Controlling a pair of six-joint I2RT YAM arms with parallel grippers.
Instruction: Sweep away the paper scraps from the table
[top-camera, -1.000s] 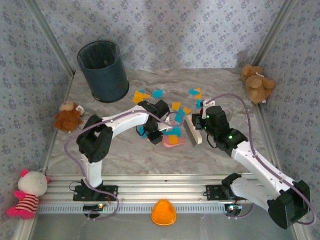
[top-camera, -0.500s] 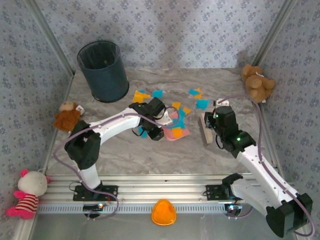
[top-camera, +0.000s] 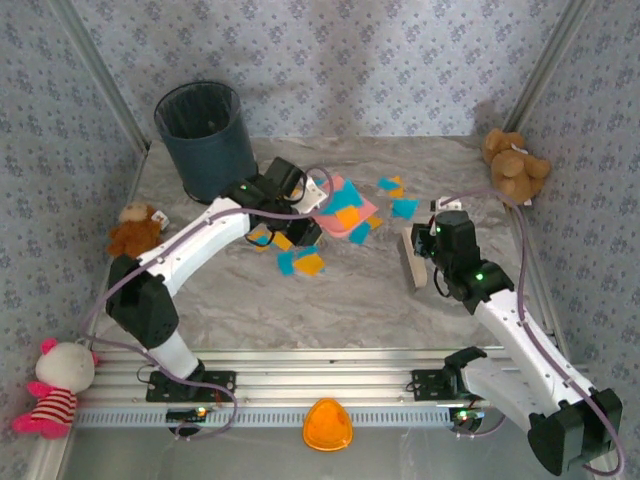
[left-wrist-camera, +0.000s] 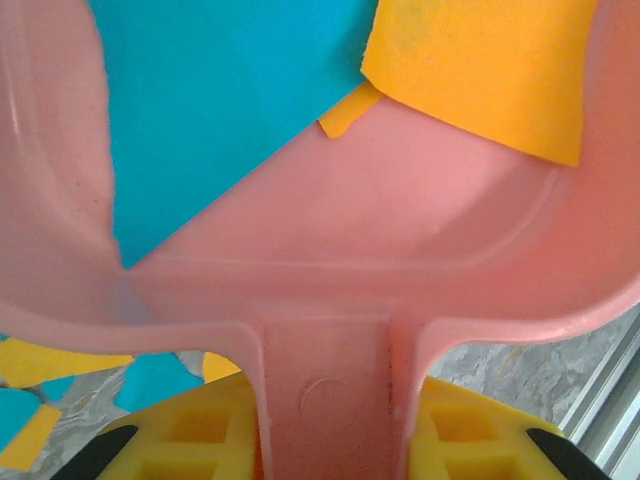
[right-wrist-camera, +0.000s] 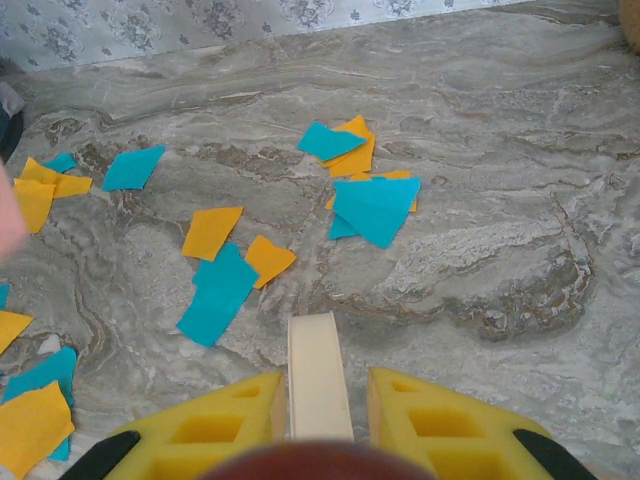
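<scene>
L wrist cam, close up: my left fingers (left-wrist-camera: 325, 440) are clamped narrow on the handle of the pink dustpan (left-wrist-camera: 330, 240), a yellow pad on each side. In the pan lie some of the paper scraps (left-wrist-camera: 230, 90): one big cyan piece and two orange bits, up toward the open lip. Top cam can't show that grip. It gives the layout instead: pan tilted, just right of the dark bin (top-camera: 205, 140), my wrist btwn the two.

R wrist cam: my right fingers (right-wrist-camera: 318, 425) are shut on the dark red-brown handle of the brush (right-wrist-camera: 318, 365). Ahead of it, loose cyan + orange scraps are scattered over the marble worktop (right-wrist-camera: 480, 260). From the top cam the brush sits well right of the bin, past the pan.

More scraps on the worktop: a clump below-right of the bin, under my left arm, and a few right of the pan. Inside of the bin is dark, can't tell contents.

Vs half a sec ago: the pan was farther from the bin and lower on the worktop; now it's up beside it. R arm + brush same spot.
</scene>
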